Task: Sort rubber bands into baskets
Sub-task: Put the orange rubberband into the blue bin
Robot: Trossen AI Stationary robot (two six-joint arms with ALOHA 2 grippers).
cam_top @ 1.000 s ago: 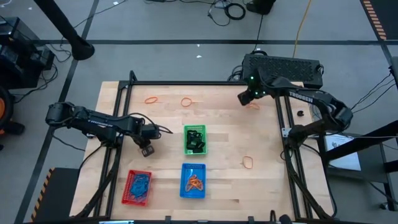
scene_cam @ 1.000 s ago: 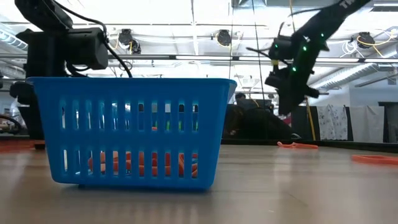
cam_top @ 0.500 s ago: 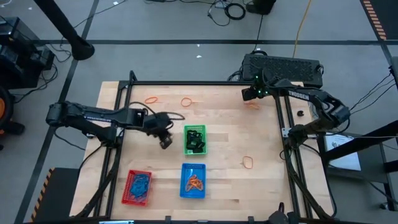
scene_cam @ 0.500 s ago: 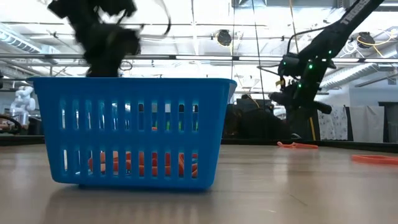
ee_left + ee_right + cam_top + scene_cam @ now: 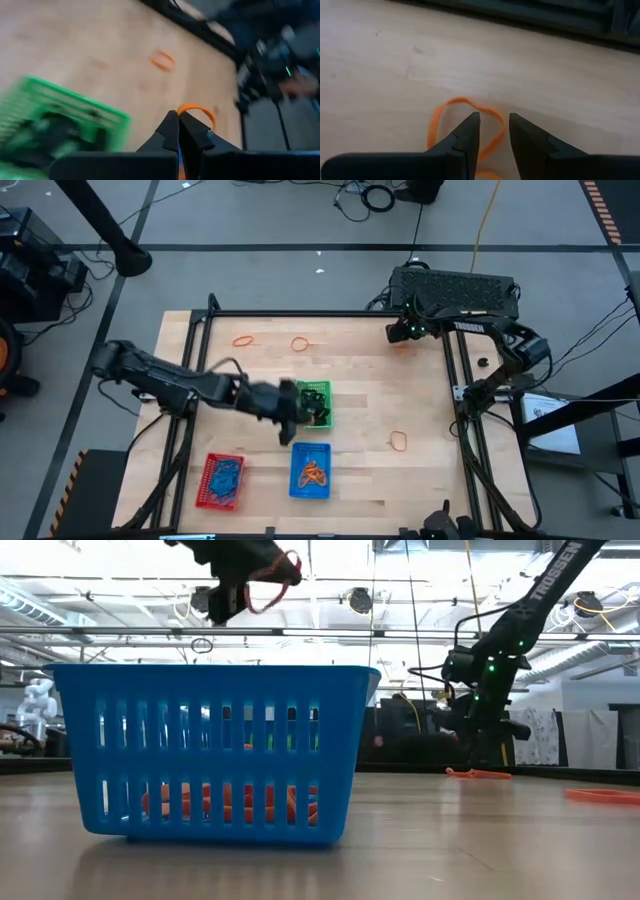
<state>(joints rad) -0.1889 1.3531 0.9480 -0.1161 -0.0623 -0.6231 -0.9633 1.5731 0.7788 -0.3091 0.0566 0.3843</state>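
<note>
Swinging in from the table's left, the left gripper (image 5: 291,426) — clamped on an orange band (image 5: 196,111) — now hangs just beyond the blue basket (image 5: 310,471), nearer it than the half-open right gripper (image 5: 494,131).

You are looking down on a pale wooden table (image 5: 360,395) filling the centre of the high view, edged by a black metal frame (image 5: 320,314). A black keyboard-like unit (image 5: 455,288) is sitting at upper right, just past the table's far edge. Cables (image 5: 365,195) are coiling across the grey floor at top centre. In the low view, ceiling lights (image 5: 360,600) are glowing along the top.
</note>
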